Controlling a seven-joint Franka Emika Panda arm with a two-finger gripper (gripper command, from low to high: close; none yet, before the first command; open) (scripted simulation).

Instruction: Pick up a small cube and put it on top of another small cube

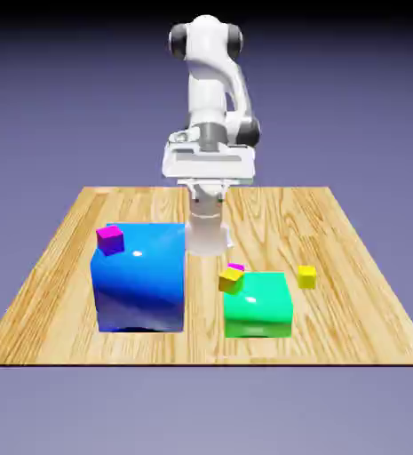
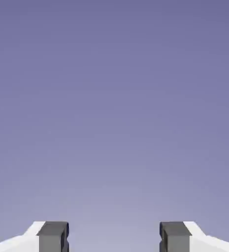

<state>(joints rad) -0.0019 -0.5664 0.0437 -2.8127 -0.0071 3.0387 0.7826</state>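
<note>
From my exterior view, I have the bright lemon-yellow cube (image 1: 306, 277) on the wooden table (image 1: 352, 324), just beside the green block (image 1: 258, 307), toward the exterior view's right. Its sides look about equal, so I can't pick out a long axis; one face points nearly straight at my camera, with the top face showing above it.

Bare wood lies between this cube and the table's edge at the exterior view's right, and more between it and the front edge. On its other side, a narrow strip of wood separates it from the green block.

The golden-yellow cube (image 1: 231, 280) sits turned and tilted at the green block's upper left corner; I can't tell what bears it. A magenta cube (image 1: 235, 267) peeks out behind it. Another magenta cube (image 1: 110, 240) is on the big blue block (image 1: 140, 280).

My claw (image 2: 114, 237) is spread, with only backdrop between its tips.
</note>
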